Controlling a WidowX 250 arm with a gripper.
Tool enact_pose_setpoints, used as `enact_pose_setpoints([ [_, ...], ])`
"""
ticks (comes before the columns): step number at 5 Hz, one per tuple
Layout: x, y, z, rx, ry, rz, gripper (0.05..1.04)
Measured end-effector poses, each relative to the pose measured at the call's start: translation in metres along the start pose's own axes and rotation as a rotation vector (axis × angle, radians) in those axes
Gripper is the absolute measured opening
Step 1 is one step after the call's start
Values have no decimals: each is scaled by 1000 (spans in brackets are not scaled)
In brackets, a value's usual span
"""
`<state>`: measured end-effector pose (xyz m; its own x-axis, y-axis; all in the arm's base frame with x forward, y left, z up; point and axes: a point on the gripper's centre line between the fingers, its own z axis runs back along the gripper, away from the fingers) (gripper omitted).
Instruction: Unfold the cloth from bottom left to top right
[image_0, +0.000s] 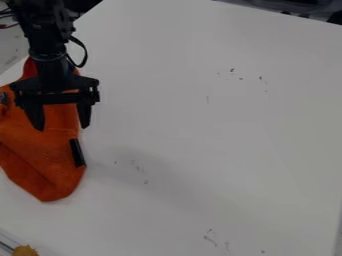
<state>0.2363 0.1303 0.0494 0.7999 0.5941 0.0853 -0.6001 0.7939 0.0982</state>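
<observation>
1. Well, one white counter (200, 125), spread across most of the camera view. Bounded by a slanting edge at the upper right and by a side edge low on the right, with further edges near the upper-left and lower-left corners.
2. One orange cloth (50, 172), lying on the counter at the left and running out past the left edge of the view. Creased and folded, with a narrow, rounded end toward the bottom. Plenty of room for moving along the right side, over a broad stretch of counter; much less between the left side and the view's edge.
3. One black robot arm (45, 37), coming in from the upper left, above the far part of the cloth.
4. One dark object (287, 6), cut off by the top edge at the right, just beyond the counter.
5. One black tool (61, 126), hanging over the cloth near the right border. Released, with two fingers spread well apart and orange fabric visible between. Hard to tell from here whether touching the cloth.
6. One black strip (77, 152), slanting along the cloth's right border, just below the tool.
7. One yellowish-brown thing (25, 250), cut off at the bottom-left corner.
8. Several small dark marks (210, 240), scattered over the counter; too faint to count exactly.
</observation>
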Motion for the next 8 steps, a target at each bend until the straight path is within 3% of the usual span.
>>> enact_pose_setpoints([
  [1,-19,-7,-5,3,33,11,1001],
  [2,-21,-15,-4,4,27,5,1001],
  [5,-13,-13,-33,-33,95,-8,999],
  [6,-13,-13,-38,-41,108,-15,943],
  [8,-6,-14,-40,-55,110,-42,364],
])
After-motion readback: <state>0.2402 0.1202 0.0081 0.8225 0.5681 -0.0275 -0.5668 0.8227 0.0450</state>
